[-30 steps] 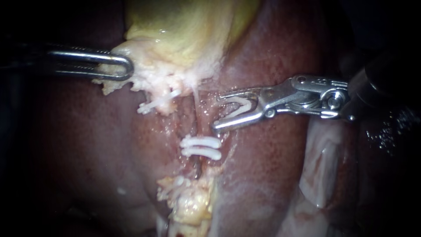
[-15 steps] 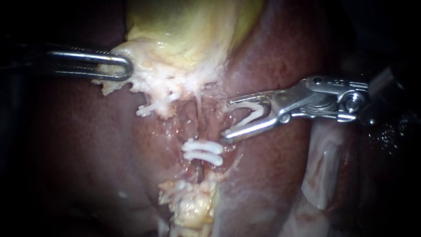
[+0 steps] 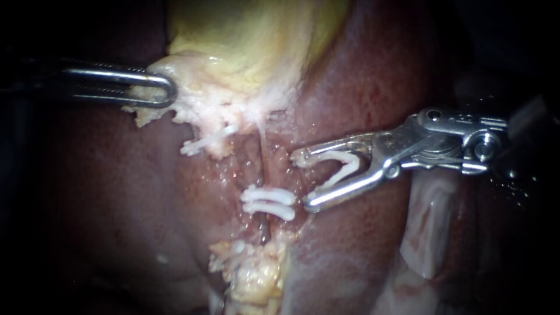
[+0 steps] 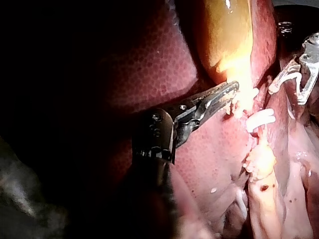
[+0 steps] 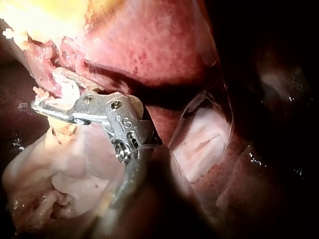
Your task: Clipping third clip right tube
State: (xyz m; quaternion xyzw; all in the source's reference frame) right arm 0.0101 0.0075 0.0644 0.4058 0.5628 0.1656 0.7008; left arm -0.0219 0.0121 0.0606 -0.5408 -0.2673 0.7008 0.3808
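Note:
My right instrument (image 3: 303, 181) comes in from the right, its jaws wide apart and holding an open white clip (image 3: 341, 165) seated between them. The jaw tips lie just right of the right tube (image 3: 261, 146), level with two closed white clips (image 3: 268, 202) that cross it. My left instrument (image 3: 158, 88) is shut on the pale fringe at the lower edge of the yellow gallbladder (image 3: 251, 41). In the left wrist view those jaws (image 4: 227, 93) bite the same fringe, with the two clips (image 4: 260, 119) beyond them.
Dark red liver (image 3: 116, 192) surrounds the field. Another white clip (image 3: 204, 140) sits on a stump under the gallbladder fringe. Yellowish fatty tissue (image 3: 254, 271) lies below the clipped tube. A pale glistening fold (image 3: 429, 227) lies under my right instrument's shaft.
My right instrument, still carrying the open clip, has drawn back to the right and dropped lower, level with the two placed clips. The left instrument has held still.

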